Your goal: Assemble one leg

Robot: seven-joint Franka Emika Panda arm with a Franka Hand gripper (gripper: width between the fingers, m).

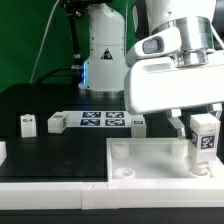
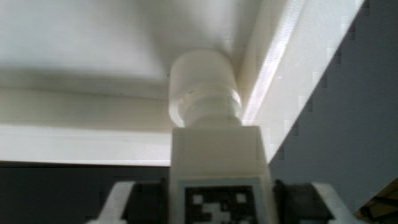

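Leg clamped in the gripper, hanging at 4 o'clock in the exterior view above the big white piece's corner.

From my console, the leg (image 1: 205, 138) reads as a small white plastic block, taller than wide, with a black-and-white square tag on the face toward the exterior camera. In the wrist view its far end narrows to a smooth, rounded peg (image 2: 201, 90) aimed at an inner corner of the walls beneath; I cannot tell whether it touches. The gripper (image 1: 201, 124) has its jaws pressed onto the leg's two sides. Under it, around 5 o'clock, lies the tray-like piece (image 1: 150, 158), matte white, with raised walls and a round corner socket, on the black table (image 1: 40, 100). At 9 o'clock stand one loose block (image 1: 27, 124) and a second block (image 1: 56, 122), next to the flat marker board (image 1: 103, 120).
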